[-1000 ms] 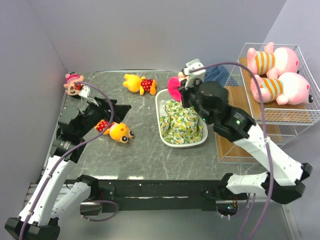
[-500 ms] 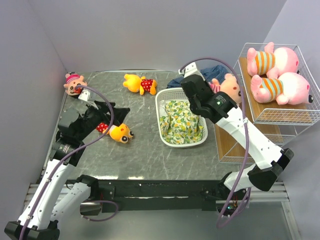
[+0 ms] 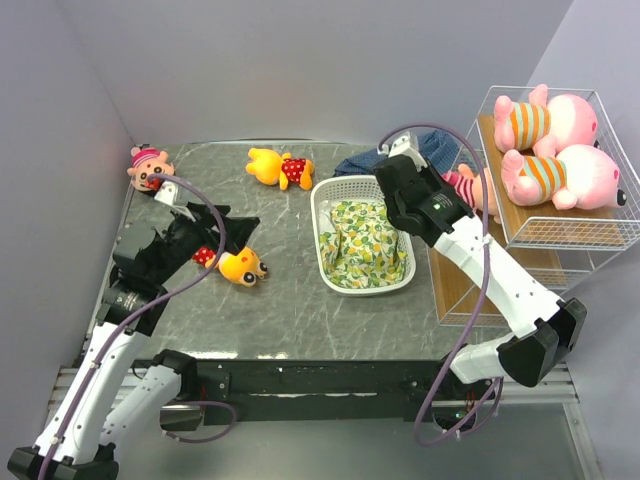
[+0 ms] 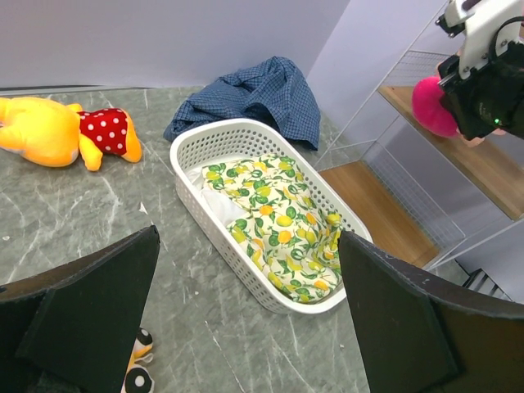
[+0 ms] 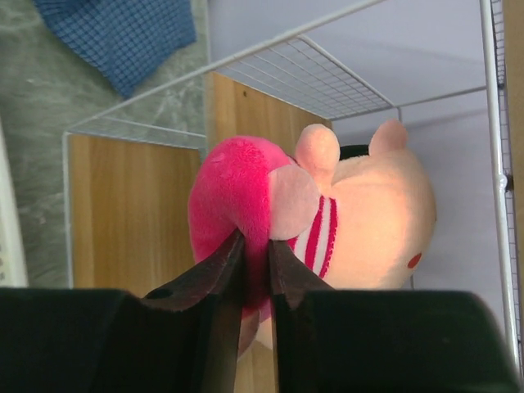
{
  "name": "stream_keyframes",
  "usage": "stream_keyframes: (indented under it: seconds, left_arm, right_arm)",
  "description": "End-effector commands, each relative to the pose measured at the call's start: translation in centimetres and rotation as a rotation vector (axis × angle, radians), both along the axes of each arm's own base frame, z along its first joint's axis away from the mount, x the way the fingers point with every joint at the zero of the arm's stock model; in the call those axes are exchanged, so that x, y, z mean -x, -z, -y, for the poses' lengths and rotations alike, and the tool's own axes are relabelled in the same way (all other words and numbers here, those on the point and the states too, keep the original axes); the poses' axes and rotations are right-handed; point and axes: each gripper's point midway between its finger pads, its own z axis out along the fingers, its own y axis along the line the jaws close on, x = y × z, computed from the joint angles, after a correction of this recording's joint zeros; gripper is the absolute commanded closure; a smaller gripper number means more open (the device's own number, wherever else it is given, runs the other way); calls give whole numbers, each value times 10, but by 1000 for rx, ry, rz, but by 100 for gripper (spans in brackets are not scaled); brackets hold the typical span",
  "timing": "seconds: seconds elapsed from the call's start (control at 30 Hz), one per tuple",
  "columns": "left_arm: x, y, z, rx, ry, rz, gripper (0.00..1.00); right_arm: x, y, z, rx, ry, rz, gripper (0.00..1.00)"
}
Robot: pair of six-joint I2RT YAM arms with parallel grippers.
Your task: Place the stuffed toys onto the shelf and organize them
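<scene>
Pink doll (image 5: 237, 196): pinched by its bright pink plush in the right claw (image 5: 254, 246). Its peach head and red-striped body stick out past the fingertips.
Right claw: narrow, with the fingers almost together on the doll, which hangs clear of any surface.
Shelf (image 3: 560, 238): just right of the right claw. A wooden tier lies beyond and below the fingertips in the wrist view. Whether the doll is already inside the wire frame cannot be told.
Two pigs (image 3: 548, 122): lying side by side on the top tier, right of the right claw.
Left claw (image 4: 248, 270): wide, with the fingers far apart and nothing between them.
Near bear (image 3: 240, 265): lying on the table (image 3: 290, 300) right under the left claw, untouched.
Far bear (image 4: 57, 131): beyond the left claw and to its left in the wrist view, lying on its side.
Corner doll (image 3: 147, 167): at the back of the table, past the left claw and to its left in the overhead view.
Basket (image 4: 196, 151): ahead of the left claw, between the two claws, holding the lemon cloth (image 4: 278, 221).
Blue fabric (image 4: 254, 98): crumpled behind the basket, beside the right claw.
</scene>
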Motion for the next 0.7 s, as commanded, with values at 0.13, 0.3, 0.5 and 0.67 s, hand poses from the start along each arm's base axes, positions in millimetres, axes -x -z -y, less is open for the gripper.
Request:
stream_keyframes:
  seconds: [0.13,0.3,0.5,0.67]
  left_arm:
    - [1,-9,-2,-4,-10,49,4]
    - [3,-11,-3,0,-16,59,4]
    - [3,-11,-3,-3,-19,59,4]
    - [4,-12,-4,-1,-25,63,4]
  right_arm:
    - [5,-18,34,48,104,127,67]
    - [8,-17,39,91,104,112,54]
    - [14,-16,44,107,96,108,51]
    - [14,-18,47,98,83,121,54]
